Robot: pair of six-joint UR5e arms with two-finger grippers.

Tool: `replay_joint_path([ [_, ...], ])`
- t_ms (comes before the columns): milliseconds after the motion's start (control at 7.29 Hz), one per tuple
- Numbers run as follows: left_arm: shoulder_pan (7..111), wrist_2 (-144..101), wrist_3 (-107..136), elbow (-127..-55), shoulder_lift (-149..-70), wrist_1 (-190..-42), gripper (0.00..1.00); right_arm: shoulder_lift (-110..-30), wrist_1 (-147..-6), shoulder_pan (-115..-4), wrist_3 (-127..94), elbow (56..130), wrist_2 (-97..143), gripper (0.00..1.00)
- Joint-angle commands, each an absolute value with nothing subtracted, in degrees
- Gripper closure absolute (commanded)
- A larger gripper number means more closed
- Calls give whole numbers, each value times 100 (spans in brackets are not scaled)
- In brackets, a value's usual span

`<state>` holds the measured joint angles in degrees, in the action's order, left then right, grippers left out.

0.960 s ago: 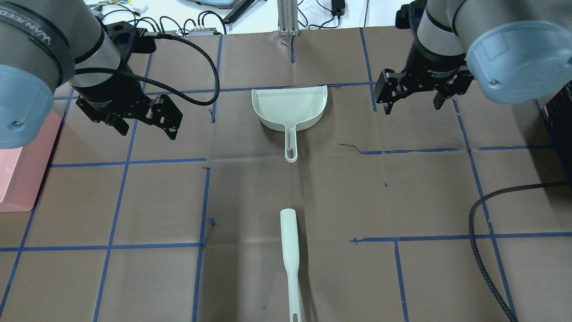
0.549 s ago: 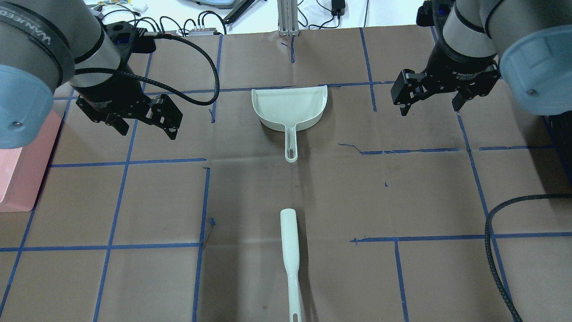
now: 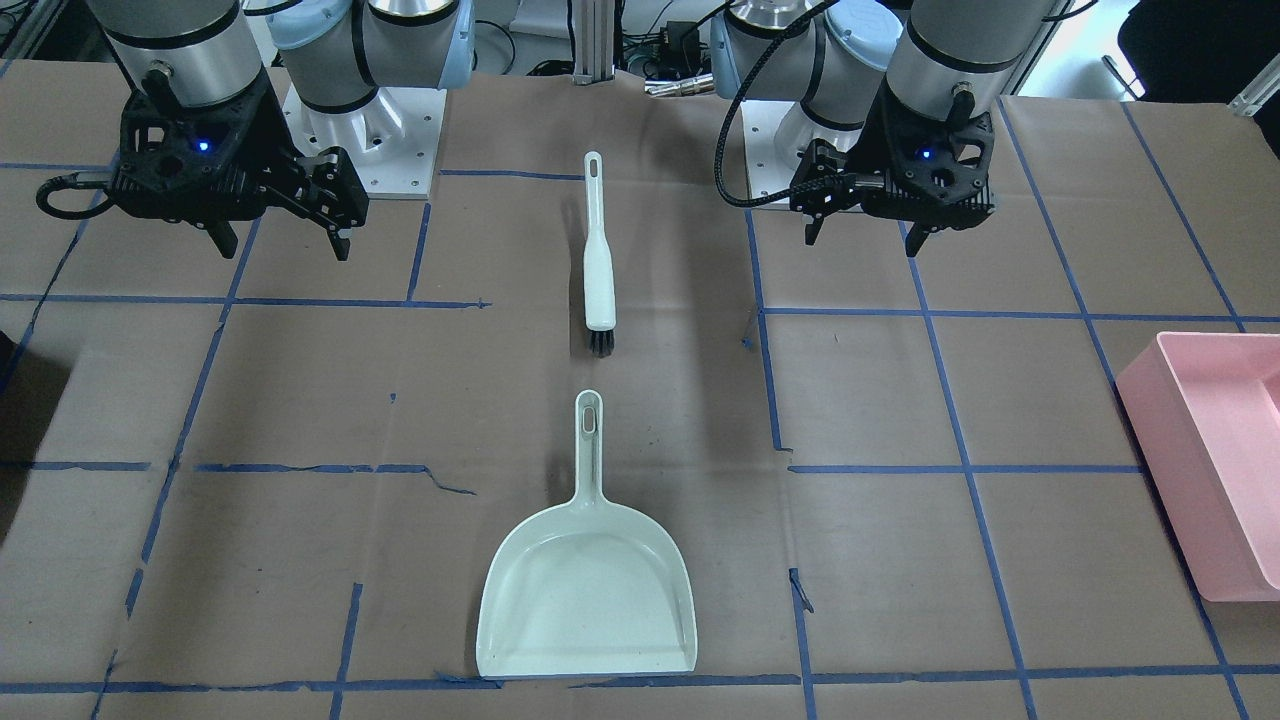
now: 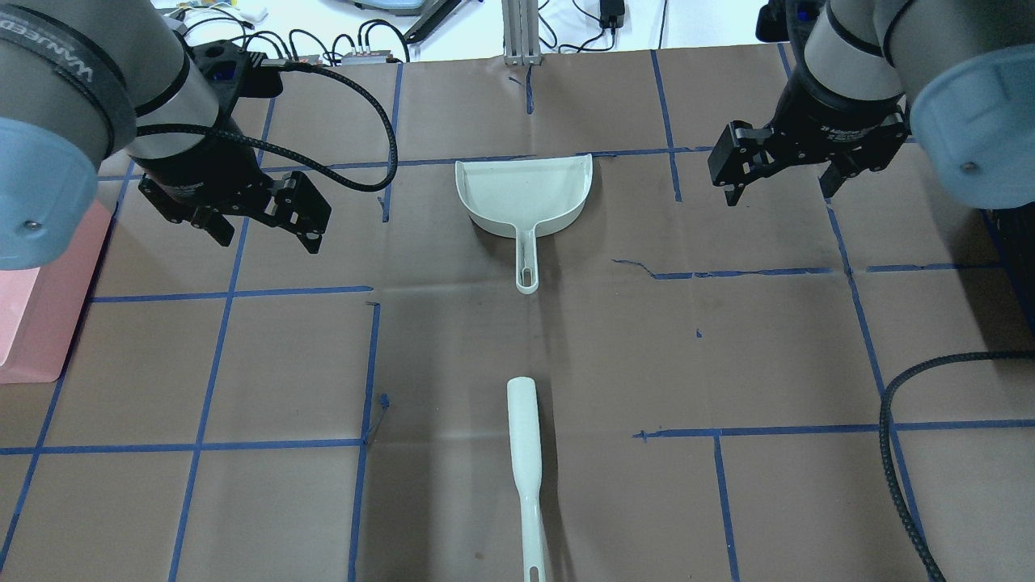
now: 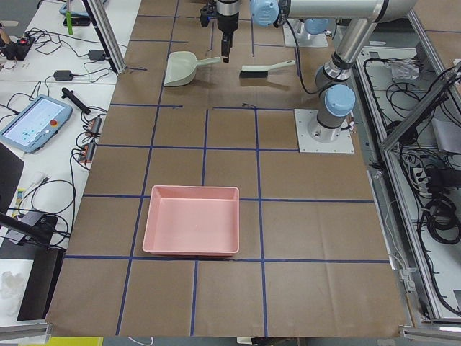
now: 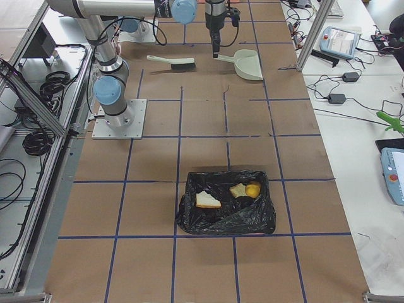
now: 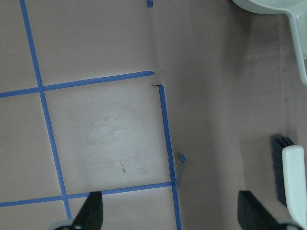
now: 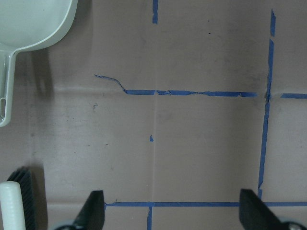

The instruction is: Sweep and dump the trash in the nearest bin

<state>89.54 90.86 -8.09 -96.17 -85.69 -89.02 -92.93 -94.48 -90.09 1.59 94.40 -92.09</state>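
Observation:
The trash lies inside a black bag-lined bin (image 6: 189, 218) in the exterior right view: two white bread pieces (image 6: 207, 200) (image 6: 238, 190) and a yellow lump (image 6: 252, 189). A pale green dustpan (image 4: 524, 194) lies empty at the table's middle, handle toward the robot. A matching brush (image 4: 524, 453) lies in line behind it. My left gripper (image 4: 267, 234) hovers open and empty left of the dustpan. My right gripper (image 4: 781, 194) hovers open and empty right of it. The front view shows dustpan (image 3: 588, 600), brush (image 3: 598, 270), left gripper (image 3: 860, 240) and right gripper (image 3: 283, 248).
A pink bin (image 4: 32, 307) stands at the table's left end, also seen in the exterior left view (image 5: 191, 229), with nothing in it. The black bin's edge shows at the overhead view's right (image 4: 1020, 234). Blue tape lines grid the brown table cover.
My right gripper has moved to the right, away from the dustpan, then nearly stopped. The left arm, dustpan and brush have not moved.

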Motion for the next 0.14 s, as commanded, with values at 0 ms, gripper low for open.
replay_joint_path([
  [0, 8956, 9079, -809, -9633, -8569, -8903, 0, -9299, -9448, -9009, 158, 9439, -9202, 0],
])
